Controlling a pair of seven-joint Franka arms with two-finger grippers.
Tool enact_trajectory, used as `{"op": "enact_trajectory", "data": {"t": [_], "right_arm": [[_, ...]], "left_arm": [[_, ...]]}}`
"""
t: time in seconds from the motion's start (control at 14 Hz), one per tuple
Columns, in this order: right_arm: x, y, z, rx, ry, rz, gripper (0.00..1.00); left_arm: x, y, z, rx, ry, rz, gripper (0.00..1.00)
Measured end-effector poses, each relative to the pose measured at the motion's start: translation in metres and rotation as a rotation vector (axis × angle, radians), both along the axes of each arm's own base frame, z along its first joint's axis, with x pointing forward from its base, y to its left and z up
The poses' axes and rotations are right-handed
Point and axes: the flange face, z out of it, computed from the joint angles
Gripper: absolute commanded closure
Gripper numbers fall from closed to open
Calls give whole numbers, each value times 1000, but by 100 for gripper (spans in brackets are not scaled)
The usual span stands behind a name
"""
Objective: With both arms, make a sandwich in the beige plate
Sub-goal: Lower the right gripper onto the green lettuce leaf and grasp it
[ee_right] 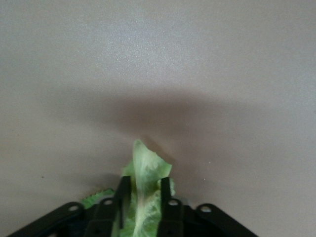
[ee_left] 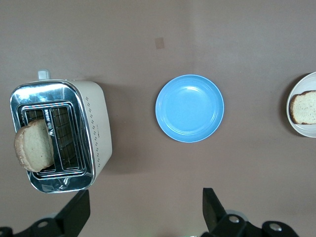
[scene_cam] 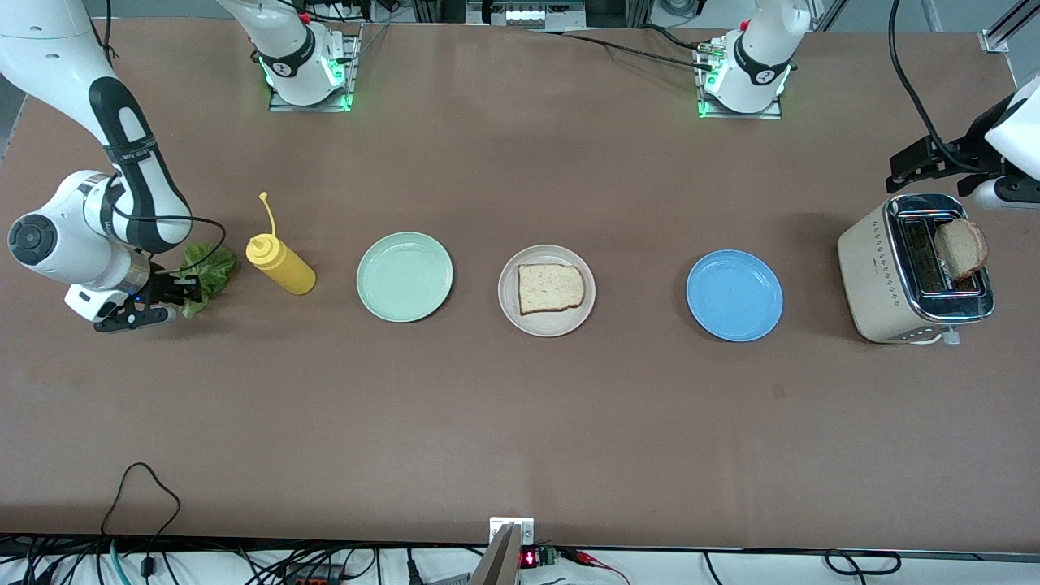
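On the counter (scene_cam: 520, 422) stand 1 toaster (scene_cam: 890, 272), 3 plates and 1 yellow bottle (scene_cam: 280, 264), with 2 toast slices: 1 on the beige plate (scene_cam: 547, 321), 1 in the toaster. The right tool (ee_right: 143, 197) is closing on the 1 lettuce leaf (ee_right: 145, 173) at the right arm's end; the left tool (ee_left: 143, 212) hangs apart over the counter beside the toaster.

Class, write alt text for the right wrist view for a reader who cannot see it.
The right tool has its two black fingers on either side of a pale green lettuce leaf, low over the plain brown table. The leaf's tip pokes out past the fingers, with a soft shadow on the table around it.
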Motion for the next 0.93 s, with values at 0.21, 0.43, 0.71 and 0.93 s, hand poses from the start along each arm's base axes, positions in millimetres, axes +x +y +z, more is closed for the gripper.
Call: {"op": "enact_trajectory", "data": {"t": [0.21,0.43,0.71,0.93], "right_arm": [[7,2,14,-4,-19,63,100],[22,3,58,3,-33,176,100],[39,22,137,19,-45,392,100],[49,55,196,50,-7,513,100]], "left_arm": [[0,0,0,0,0,0,0],[0,0,0,0,0,0,0],[0,0,0,0,0,1,0],[0,0,0,0,0,1,0]]}}
